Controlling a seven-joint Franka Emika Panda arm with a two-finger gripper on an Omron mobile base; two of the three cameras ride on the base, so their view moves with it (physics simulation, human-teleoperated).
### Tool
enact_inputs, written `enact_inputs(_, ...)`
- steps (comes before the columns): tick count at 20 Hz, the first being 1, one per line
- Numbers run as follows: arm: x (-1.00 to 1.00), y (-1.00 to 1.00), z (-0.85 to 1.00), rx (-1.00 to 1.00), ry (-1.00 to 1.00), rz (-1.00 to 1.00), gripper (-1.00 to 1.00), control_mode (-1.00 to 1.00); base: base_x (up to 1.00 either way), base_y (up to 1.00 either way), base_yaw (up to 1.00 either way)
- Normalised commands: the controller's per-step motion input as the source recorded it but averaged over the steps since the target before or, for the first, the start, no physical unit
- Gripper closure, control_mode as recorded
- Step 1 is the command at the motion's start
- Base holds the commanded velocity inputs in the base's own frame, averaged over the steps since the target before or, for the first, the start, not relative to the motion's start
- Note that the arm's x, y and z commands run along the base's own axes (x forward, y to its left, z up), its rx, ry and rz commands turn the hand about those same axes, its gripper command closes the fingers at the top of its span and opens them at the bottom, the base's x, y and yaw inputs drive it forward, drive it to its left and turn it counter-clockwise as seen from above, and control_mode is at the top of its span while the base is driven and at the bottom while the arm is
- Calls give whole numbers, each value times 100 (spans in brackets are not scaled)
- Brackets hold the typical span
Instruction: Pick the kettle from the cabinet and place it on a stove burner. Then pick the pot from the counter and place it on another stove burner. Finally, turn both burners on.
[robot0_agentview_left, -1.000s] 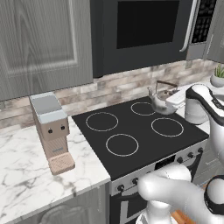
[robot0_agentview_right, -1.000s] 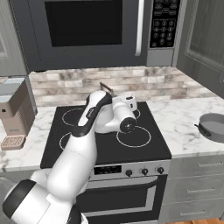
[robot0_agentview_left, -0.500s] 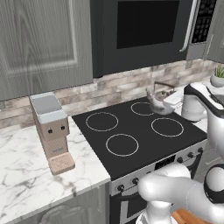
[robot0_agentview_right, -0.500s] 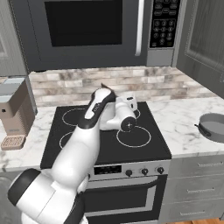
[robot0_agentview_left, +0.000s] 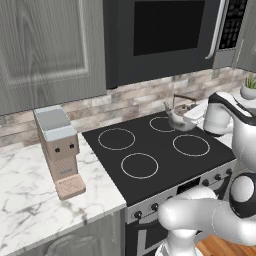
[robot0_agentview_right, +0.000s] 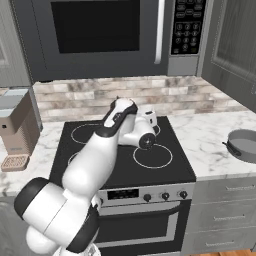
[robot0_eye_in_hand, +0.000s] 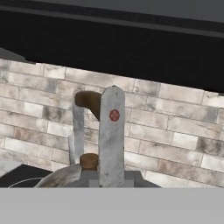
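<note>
The silver-grey kettle (robot0_agentview_left: 178, 119) sits low over the back right burner (robot0_agentview_left: 162, 124) of the black cooktop (robot0_agentview_left: 150, 150). My gripper (robot0_agentview_left: 188, 106) is shut on its arched brown handle (robot0_eye_in_hand: 87, 99). In the hand view one finger (robot0_eye_in_hand: 111, 135) stands in front of that handle, with the lid knob (robot0_eye_in_hand: 89, 161) below. From the right base view my arm hides the kettle, and my hand (robot0_agentview_right: 145, 118) hovers over the back right of the stove. The wide grey pot (robot0_agentview_right: 244, 145) rests on the white marble counter (robot0_agentview_right: 210, 145) at the right. A grey cabinet (robot0_agentview_right: 232, 45) hangs above it.
A coffee machine (robot0_agentview_left: 59, 150) stands on the left counter. The microwave (robot0_agentview_right: 100, 35) hangs over the stove. The stove knobs (robot0_agentview_right: 147, 197) line its front panel. A potted plant (robot0_agentview_left: 248, 87) sits at the far right. Another grey wall cabinet (robot0_agentview_left: 45, 45) is at upper left.
My hand has carried the kettle slightly left and lower, closer to the back right ring. The gripper has stayed shut on the handle.
</note>
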Motion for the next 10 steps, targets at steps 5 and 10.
enact_inputs(5, 23, 0, -8, 0, 0, 0, 100, -100, 0, 0, 0)
enact_inputs(10, 21, -1, -14, 0, 0, 0, 100, -100, 0, 0, 0)
